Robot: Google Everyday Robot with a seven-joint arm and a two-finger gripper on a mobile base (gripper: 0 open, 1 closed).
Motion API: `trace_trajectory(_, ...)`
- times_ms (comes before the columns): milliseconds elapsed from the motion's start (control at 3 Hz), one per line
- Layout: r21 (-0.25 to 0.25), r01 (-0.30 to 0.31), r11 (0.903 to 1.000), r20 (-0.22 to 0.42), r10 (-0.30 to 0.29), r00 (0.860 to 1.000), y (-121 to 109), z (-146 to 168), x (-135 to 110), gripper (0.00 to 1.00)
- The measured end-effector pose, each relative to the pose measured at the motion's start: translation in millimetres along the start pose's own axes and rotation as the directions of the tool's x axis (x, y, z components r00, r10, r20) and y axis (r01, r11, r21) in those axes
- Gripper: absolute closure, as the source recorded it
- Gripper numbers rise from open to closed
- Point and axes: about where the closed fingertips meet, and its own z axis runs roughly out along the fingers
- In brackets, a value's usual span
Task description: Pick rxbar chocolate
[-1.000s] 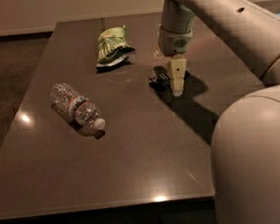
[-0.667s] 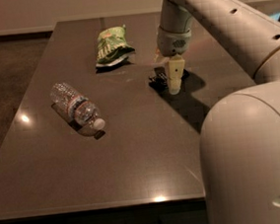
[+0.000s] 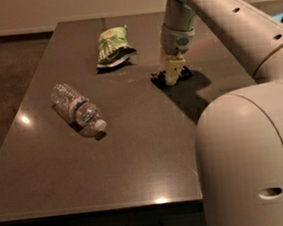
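The rxbar chocolate (image 3: pixel 184 73) is a small flat black wrapper lying on the dark table (image 3: pixel 135 155), right of centre toward the far side. My gripper (image 3: pixel 172 76) points straight down onto the middle of the bar and hides its centre; black ends show on either side. The bar appears to rest on the table surface. My white arm comes in from the upper right.
A green chip bag (image 3: pixel 112 47) lies at the far side, left of the gripper. A clear plastic water bottle (image 3: pixel 77 108) lies on its side at the left. My large white arm body (image 3: pixel 251 159) fills the lower right. The table's front edge runs along the bottom.
My gripper has moved a little left and farther across the table, from beside the bar's right end to directly over its middle. The bar, bag and bottle have not moved.
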Motion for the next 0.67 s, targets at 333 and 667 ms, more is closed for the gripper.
trace_trajectory(333,0.031,0.0,0.9995,0.064,-0.002,0.998,5.1,-20.5,-2.7,0.88)
trace_trajectory(667,0.079,0.005,0.9969,0.171,-0.019,0.985,13.2,-54.2,-13.8,1.0)
